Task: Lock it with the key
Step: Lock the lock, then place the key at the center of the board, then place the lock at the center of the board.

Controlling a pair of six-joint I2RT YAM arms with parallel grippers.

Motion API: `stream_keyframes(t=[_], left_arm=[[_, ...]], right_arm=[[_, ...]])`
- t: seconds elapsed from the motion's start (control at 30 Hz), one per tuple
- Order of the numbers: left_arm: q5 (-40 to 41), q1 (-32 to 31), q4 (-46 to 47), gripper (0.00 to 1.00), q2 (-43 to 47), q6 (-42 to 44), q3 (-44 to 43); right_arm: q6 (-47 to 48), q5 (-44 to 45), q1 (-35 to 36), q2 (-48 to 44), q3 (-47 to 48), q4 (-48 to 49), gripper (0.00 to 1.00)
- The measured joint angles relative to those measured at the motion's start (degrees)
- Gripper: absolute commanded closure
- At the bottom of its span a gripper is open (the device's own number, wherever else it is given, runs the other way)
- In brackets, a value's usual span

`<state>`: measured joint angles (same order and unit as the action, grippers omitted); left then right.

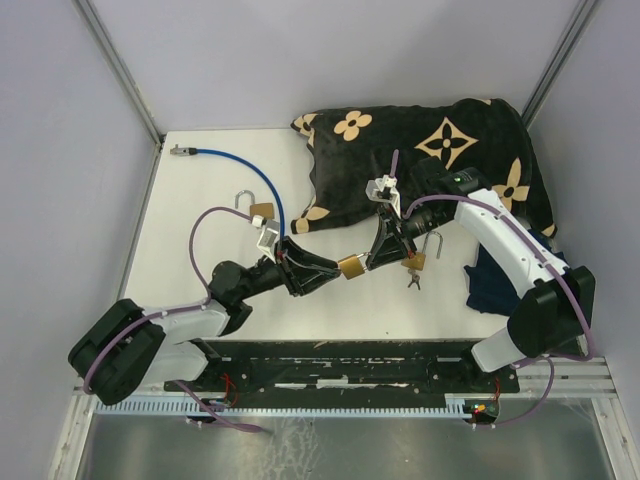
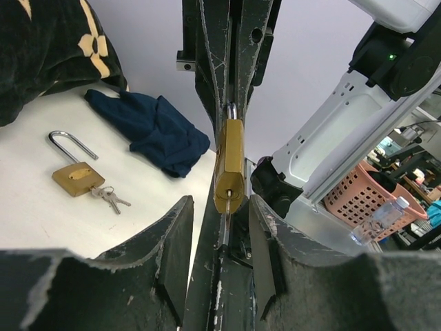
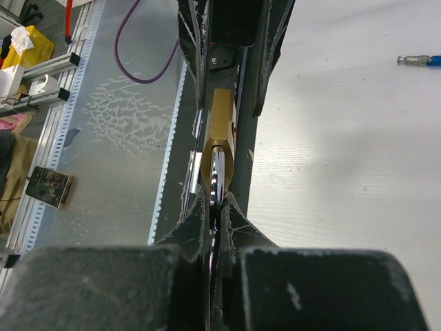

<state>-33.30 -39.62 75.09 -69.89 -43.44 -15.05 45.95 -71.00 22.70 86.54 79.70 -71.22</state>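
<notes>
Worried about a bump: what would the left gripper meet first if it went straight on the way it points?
Probably the brass padlock that the right gripper holds, right between the left gripper's open fingers.

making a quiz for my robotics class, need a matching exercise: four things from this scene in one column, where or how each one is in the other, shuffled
Things:
1. right pincer
2. thin blue cable
3. crumpled navy cloth
4. black fabric with beige flower print

Places or states:
a. heaped along the far right part of the table
b. lying by the right arm
c. clamped on the steel shackle of a brass padlock
d. curving over the table's far left part

Pairs: 1-c, 2-d, 3-b, 4-a
</notes>
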Motion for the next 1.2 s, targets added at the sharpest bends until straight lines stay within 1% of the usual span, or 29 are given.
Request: stream_keyframes(t=[0.07, 0.17, 0.27, 0.37, 0.57, 0.73, 0.93, 1.1, 1.2], left_arm=[[-0.09, 0.00, 0.02, 0.61, -0.09, 0.00, 0.00], [-0.15, 0.00, 0.00, 0.79, -0.26, -0.02, 0.00], [-0.37, 0.00, -0.07, 0.86, -0.35, -0.15, 0.00], [-0.59, 0.00, -0.24, 0.96, -0.35, -0.11, 0.00], [-1.44, 0.11, -2.73, 0.97, 1.46, 0.66, 0.00], [-1.86, 1.55, -8.13, 0.97, 7.39, 3.48, 0.81], [-2.80, 5.53, -15.13, 0.97, 14.97, 6.47, 2.25], [-2.75, 9.07, -19.74, 0.97, 18.97, 7.37, 3.19], [-0.90, 11.28, -23.80, 0.97, 22.03, 7.74, 4.02]], right_arm=[[0.00, -0.02, 0.00, 0.20, 0.00, 0.00, 0.98], [0.00, -0.02, 0.00, 0.50, 0.00, 0.00, 0.98], [0.00, -0.04, 0.00, 0.55, 0.00, 0.02, 0.98], [0.00, -0.04, 0.00, 0.57, 0.00, 0.00, 0.98], [0.00, -0.07, 0.02, 0.63, 0.00, -0.02, 0.98], [0.24, -1.09, -0.07, 0.66, 0.22, -0.02, 0.98], [1.51, -1.01, -0.72, 0.66, 0.85, -0.96, 0.98], [2.10, -1.01, -1.22, 1.18, 0.87, -2.16, 0.98], [1.64, -0.96, -1.84, 1.66, 0.90, -1.92, 0.98]])
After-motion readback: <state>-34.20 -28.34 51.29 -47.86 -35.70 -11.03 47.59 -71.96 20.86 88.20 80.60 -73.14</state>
